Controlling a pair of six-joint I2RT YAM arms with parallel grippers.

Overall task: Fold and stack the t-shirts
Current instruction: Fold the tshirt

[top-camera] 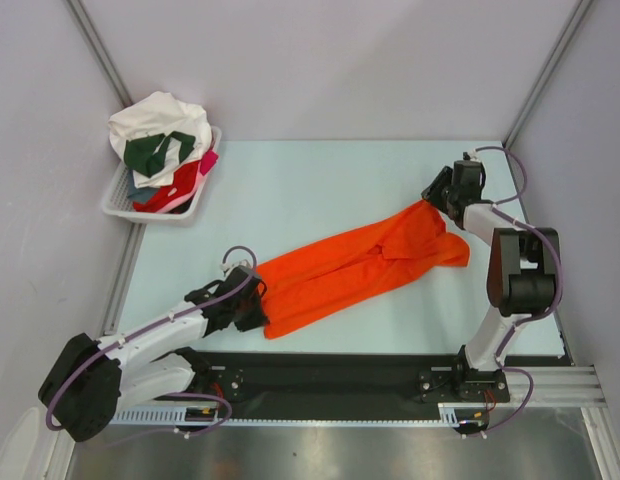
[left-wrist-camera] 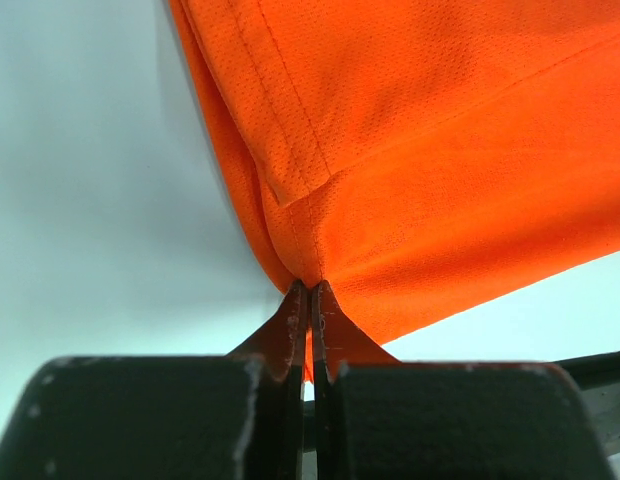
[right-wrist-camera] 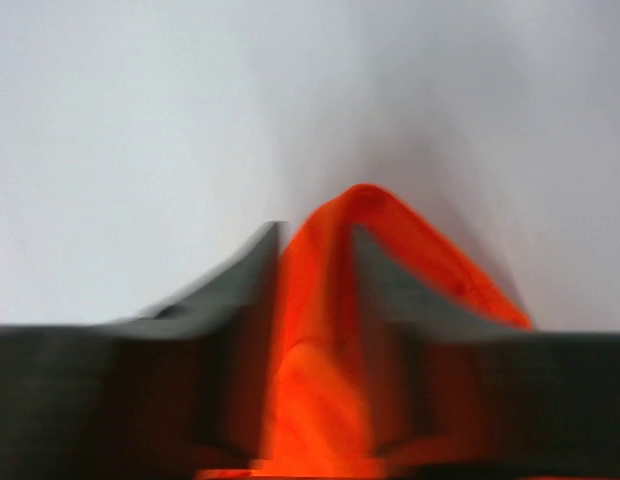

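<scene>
**While the left fingers clamp it, orange shirt spans the worktop**

Where the orange t-shirt (top-camera: pixel 360 268) lies, it runs as a long rumpled band between the two sets of fingers, resting on the pale worktop (top-camera: pixel 290 190). The left fingers (top-camera: pixel 258 292) are pressed tight together on a hemmed corner of it. In the left wrist view the stitched hem rises straight from the tips, and the rest of the cloth is cut off by the frame's top and right edges. The right fingers (top-camera: pixel 433 197) are opening around the opposite end, with a fold of orange fabric standing up between them. That wrist view is badly blurred, so which part of the shirt is between them cannot be made out. From above, both sets of tips are largely hidden by their own wrists and the cloth. A sleeve lies bunched just beside the right fingers.

Well beyond the left fingers, near the far left corner, a white slatted basket (top-camera: pixel 120 205) holds a heap of a white t-shirt (top-camera: pixel 155 115), a dark green t-shirt (top-camera: pixel 150 152), a red t-shirt (top-camera: pixel 170 195) and some pink cloth (top-camera: pixel 208 160). They are tangled, so their number is unclear.
</scene>
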